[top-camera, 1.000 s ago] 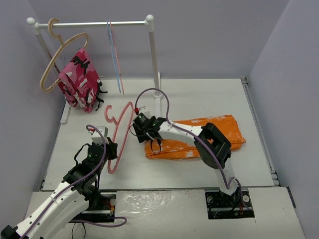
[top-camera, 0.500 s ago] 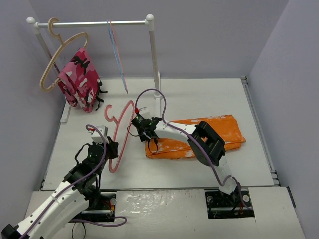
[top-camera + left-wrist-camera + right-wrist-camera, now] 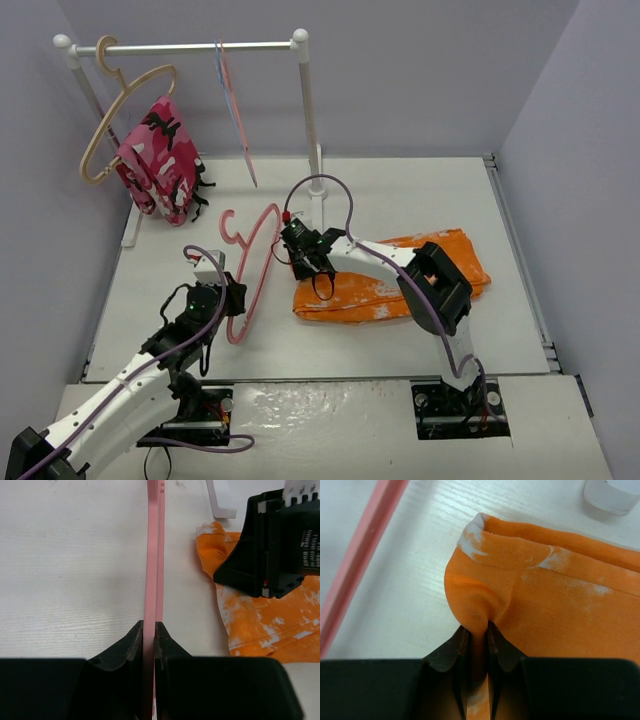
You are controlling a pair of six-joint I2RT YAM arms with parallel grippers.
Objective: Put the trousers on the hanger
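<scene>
Our right pincer (image 3: 476,630) has just shut on the trousers (image 3: 555,605). A second ago its jaws stood apart above the left end of the folded cloth; now they are pressed together with a pinched ridge of orange fabric rising between them, right at the rounded corner of that end. In the overhead view the trousers (image 3: 375,292) lie flat on the table (image 3: 400,190), right of centre, and their far right end looks much the same as before, so we see no clear sign yet that the cloth has been tugged toward the pincer. Our left pincer (image 3: 149,627) has not changed its grip: it stays clamped on one thin bar of the hanger (image 3: 154,555), which runs straight away from its jaws. From above, the hanger (image 3: 257,268) has shifted slightly to the right with the left arm and stands tilted, its hook pointing toward the far left. It is now just beside the gripped trouser end, with a strip of bare table showing between them in the right wrist view. For the task, this means both pieces are in hand but not yet joined. We judge the next move to be lifting the pinched end and feeding it through the hanger's opening, and a shallow pinch like this one could slip on the way.
</scene>
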